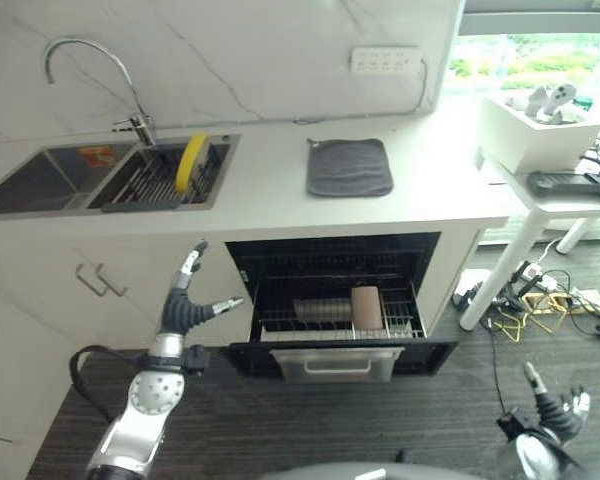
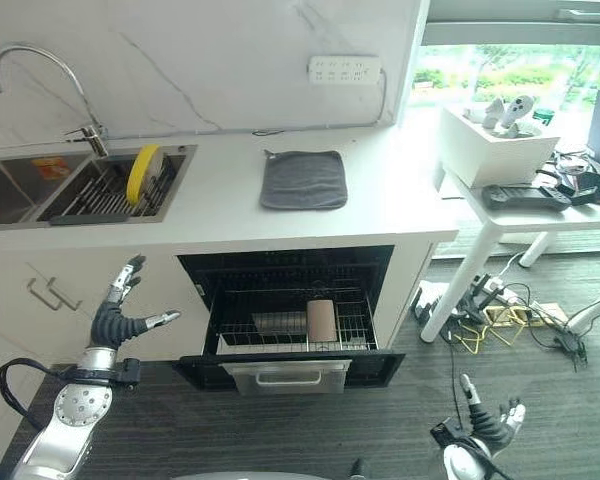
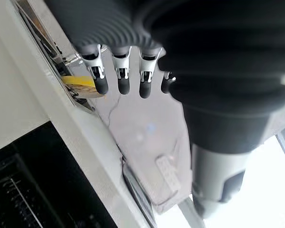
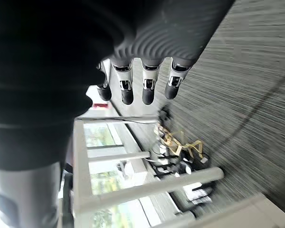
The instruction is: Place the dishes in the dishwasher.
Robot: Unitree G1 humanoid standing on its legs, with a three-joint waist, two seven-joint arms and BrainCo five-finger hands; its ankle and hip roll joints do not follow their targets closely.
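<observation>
The yellow plate [image 1: 191, 163] stands on edge in the sink [image 1: 40, 180], up beyond the left hand [image 1: 186, 305], whose fingers are spread, empty; the right hand [image 1: 555, 415] moves fast down low, fingers spread too.

White counter [image 1: 280, 190] ran along the marble wall, a double sink [image 1: 50, 180] sunk into its left end. The sink's right basin held a wire rack [image 1: 150, 180] with a yellow plate [image 1: 191, 162] standing on edge in it. A grey mat [image 1: 349, 166] lay flat on the counter, well right of the sink. Under the counter the dishwasher [image 1: 335, 300] stood open, its lower rack [image 1: 340, 318] pulled out; a brown cup [image 1: 366, 308] and a grey dish [image 1: 322, 310] lay in it, just beside each other. At right a white side table [image 1: 560, 195] carried a white box [image 1: 535, 130] and a dark controller [image 1: 570, 183]. Dark wood-grain floor [image 1: 380, 420] had cables [image 1: 525, 300] piled by the table leg.
</observation>
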